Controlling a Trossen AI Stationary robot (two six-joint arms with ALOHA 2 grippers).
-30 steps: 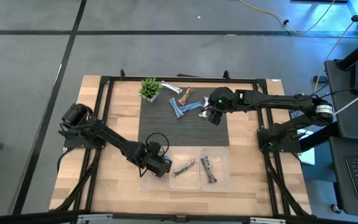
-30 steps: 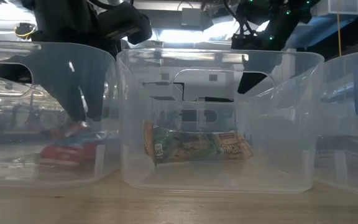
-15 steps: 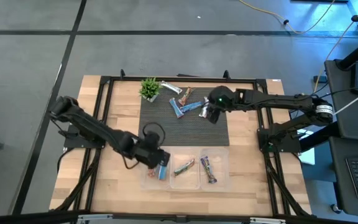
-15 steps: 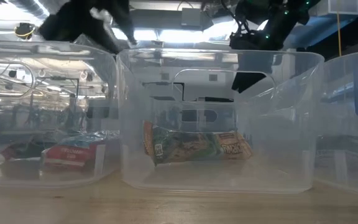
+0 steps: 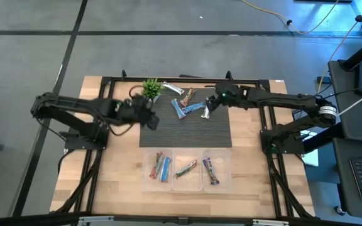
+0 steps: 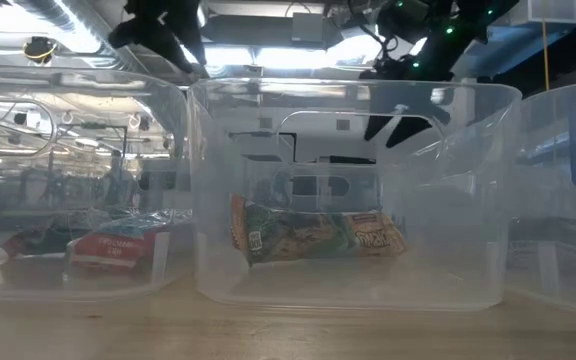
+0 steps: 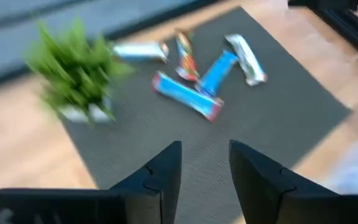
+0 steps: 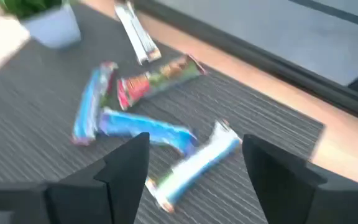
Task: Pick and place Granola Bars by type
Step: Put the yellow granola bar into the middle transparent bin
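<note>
My wrist views blur the granola bars (image 8: pixel 143 127) and plant (image 7: pixel 73 62). In the low view, bin walls (image 6: pixel 353 190) haze everything behind.

table (image 5: pixel 115 169) | dark mat (image 5: pixel 187 129) | clear bins (image 5: pixel 186 169) | potted plant (image 5: pixel 151 88)

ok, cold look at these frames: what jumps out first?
The loose granola bars scattered on the dark mat, beside the small green plant, with the open right gripper hovering over them. Then the clear bins at the table's near edge, already holding sorted bars; the open left gripper hangs over the mat's left edge.
</note>
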